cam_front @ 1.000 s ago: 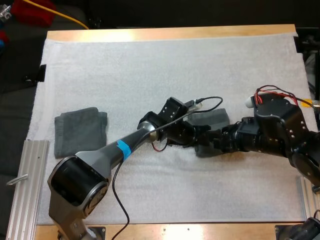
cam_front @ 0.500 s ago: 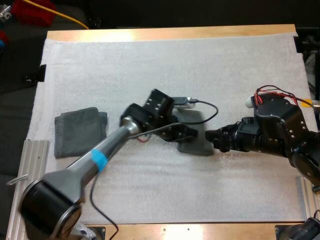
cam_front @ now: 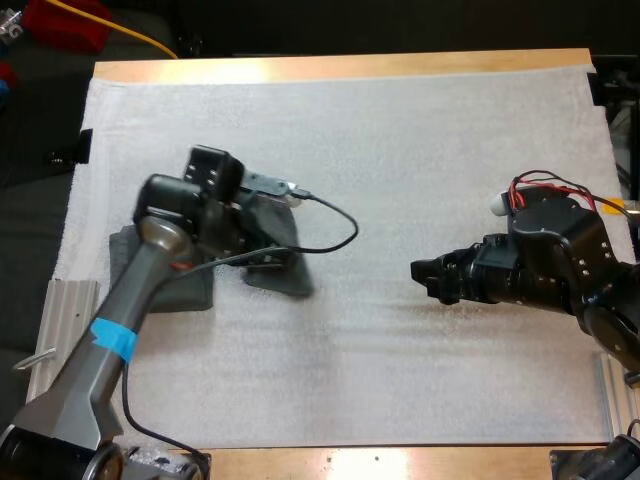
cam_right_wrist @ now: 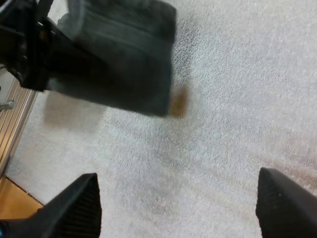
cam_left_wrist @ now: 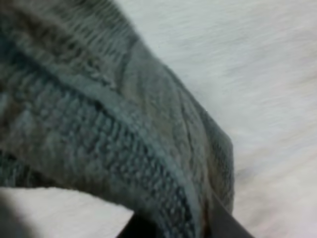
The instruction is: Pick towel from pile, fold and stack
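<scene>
A folded grey-green towel hangs well above the mat, held by my left gripper, which is shut on it. In the left wrist view the towel's ribbed hem lies close up, with one dark finger pressed against its edge. Directly to the left lies another folded towel, partly hidden under my left arm. My right gripper hovers high over the mat at the right, open. Its fingers stand wide apart with bare mat between them. Farther off, the carried towel is seen from the right wrist.
The white mat covers most of the wooden table. An aluminium rail runs along the table's left front edge, near the base of my left arm. A second rail piece sits at the right front.
My left arm has swung left across the mat with the folded towel, from the middle to beside the towel at the left. The right gripper has stayed open and in place.
</scene>
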